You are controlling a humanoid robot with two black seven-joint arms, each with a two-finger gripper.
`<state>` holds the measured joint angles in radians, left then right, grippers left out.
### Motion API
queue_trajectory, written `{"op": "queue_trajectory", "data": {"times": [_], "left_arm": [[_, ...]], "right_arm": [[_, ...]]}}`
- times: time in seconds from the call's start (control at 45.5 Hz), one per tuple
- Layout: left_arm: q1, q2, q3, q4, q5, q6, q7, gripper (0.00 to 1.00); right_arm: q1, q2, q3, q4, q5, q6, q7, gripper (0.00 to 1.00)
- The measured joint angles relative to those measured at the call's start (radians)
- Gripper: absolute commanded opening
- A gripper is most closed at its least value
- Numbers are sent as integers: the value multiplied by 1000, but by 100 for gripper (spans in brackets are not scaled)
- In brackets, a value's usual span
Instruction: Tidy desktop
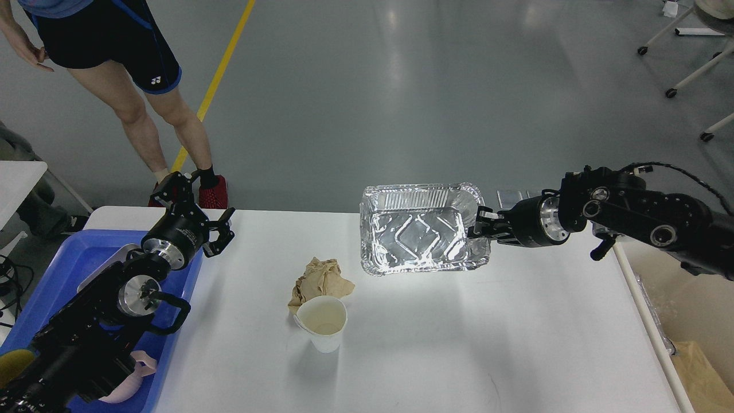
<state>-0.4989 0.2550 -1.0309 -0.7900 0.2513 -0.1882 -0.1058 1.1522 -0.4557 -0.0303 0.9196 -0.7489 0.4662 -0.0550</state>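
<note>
The white desktop (470, 338) fills the lower middle of the head view. A shiny foil tray (421, 229) is held tilted above its far side; my right gripper (480, 225) is shut on the tray's right rim. A crumpled brown paper napkin (320, 280) lies near the middle, touching a white paper cup (323, 322) just in front of it. My left gripper (221, 232) is open and empty, hovering at the desktop's left side beside the blue tray, well left of the napkin.
A blue plastic tray (69, 269) with a pinkish item sits at the left edge under my left arm. A person (143, 86) stands beyond the far left corner. A cream bin with brown paper (697, 367) stands right of the desktop.
</note>
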Motion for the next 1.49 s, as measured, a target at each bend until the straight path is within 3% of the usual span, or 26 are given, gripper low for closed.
{"op": "queue_trajectory", "data": {"times": [0.308,0.462,0.659,0.791,1.011,1.209,1.495], "left_arm": [[-24,12,94,-64,14,43,-4,97],[-24,108,193,-284,20,105,46,97],[-20,389,411,-545,25,116,91,97],[-45,628,548,-711,28,78,101,97],[-228,870,799,-824,54,-38,156,96],[-404,1008,1002,-862,193,-147,189,95],[-469,1088,1020,-865,263,-249,174,95]], "right_arm": [[-3,29,1,-22,0,0,1,0],[-2,32,3,-15,3,-1,5,0],[10,23,3,-13,8,-1,7,0],[7,22,3,-13,7,0,8,0],[-6,17,3,-14,5,0,8,0],[-12,-1,3,-12,5,0,10,0],[-14,-8,3,-11,5,0,10,0]]}}
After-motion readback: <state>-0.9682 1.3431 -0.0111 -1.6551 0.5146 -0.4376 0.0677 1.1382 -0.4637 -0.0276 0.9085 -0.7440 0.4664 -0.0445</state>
